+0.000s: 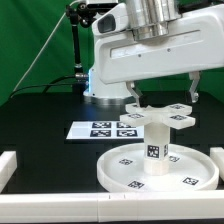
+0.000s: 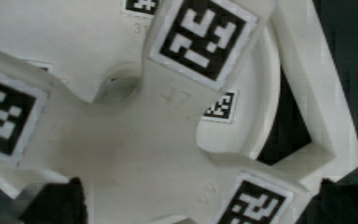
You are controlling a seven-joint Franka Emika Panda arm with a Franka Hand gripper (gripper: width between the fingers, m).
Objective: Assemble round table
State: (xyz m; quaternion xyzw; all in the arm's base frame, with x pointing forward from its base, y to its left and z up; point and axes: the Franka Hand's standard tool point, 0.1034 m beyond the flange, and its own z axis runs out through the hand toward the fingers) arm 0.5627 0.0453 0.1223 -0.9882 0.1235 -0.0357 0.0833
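Currently the short cylindrical post (image 1: 154, 150) stands upright – long axis vertical – at the centre of the large rimmed round disc (image 1: 122, 172). Atop the post rests the flat cross-shaped piece (image 1: 160, 115) (image 2: 149, 130), level. Gripper (image 1: 160, 92) fingers spread wide, straddling the cross. Black table (image 1: 45, 145); marker board (image 1: 100, 129) behind the disc; white plastic parts – tagged.

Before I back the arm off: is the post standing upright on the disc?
Upright. The post rises vertically from the middle of the round disc, with the cross-shaped piece level on top.

Marker board (image 1: 103, 129) on black table (image 1: 40, 125)
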